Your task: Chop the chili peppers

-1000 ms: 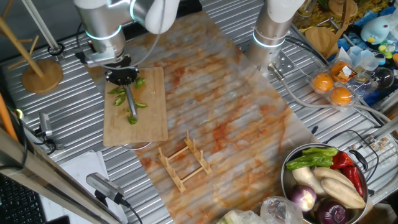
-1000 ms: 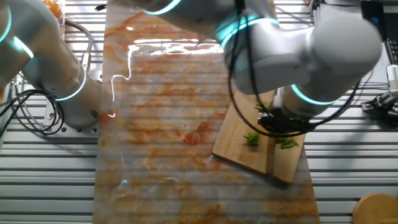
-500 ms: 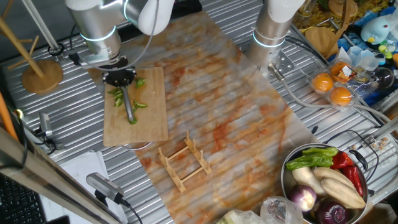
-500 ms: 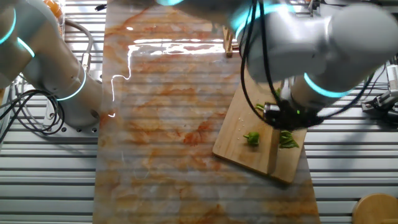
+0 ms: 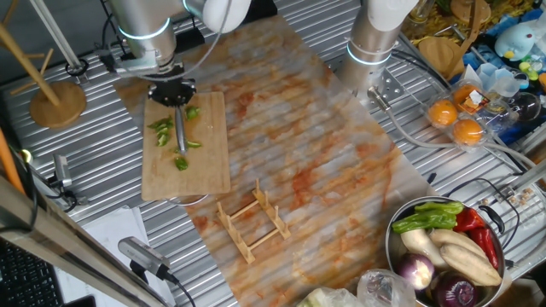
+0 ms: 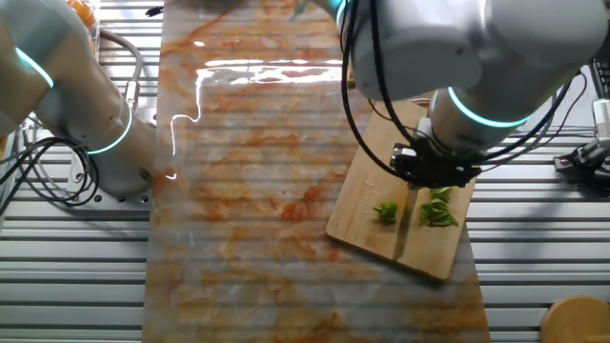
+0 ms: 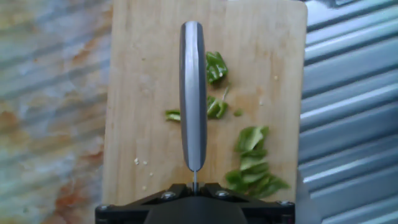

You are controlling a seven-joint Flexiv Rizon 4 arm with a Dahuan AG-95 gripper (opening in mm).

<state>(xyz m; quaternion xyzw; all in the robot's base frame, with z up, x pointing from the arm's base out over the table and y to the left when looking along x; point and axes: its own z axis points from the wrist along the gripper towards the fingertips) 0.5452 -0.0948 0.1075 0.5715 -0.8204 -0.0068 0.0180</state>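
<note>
The black two-finger tool (image 5: 171, 91) pinches a grey-handled knife (image 7: 193, 93) upright over the pale wooden chopping board (image 5: 210, 145) near the desk's far-left corner. The bright green chili pepper chunks (image 7: 252, 163) lie scattered on the board, either side of the handle. Light, glossy and probably slippery, the chunks would likely skid or roll under pressure, so they look best pinned by the blade itself rather than gripped.

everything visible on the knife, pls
The knife shows as a long, narrow, plain grey metal handle seen from above, with a rounded end. It sticks straight out from the gripper, whose black body hides most of the thin blade. It lies along the wooden cutting board, over its middle, among the chili peppers: chunks sit on both sides of it. Whether its edge touches the board cannot be told.
</note>
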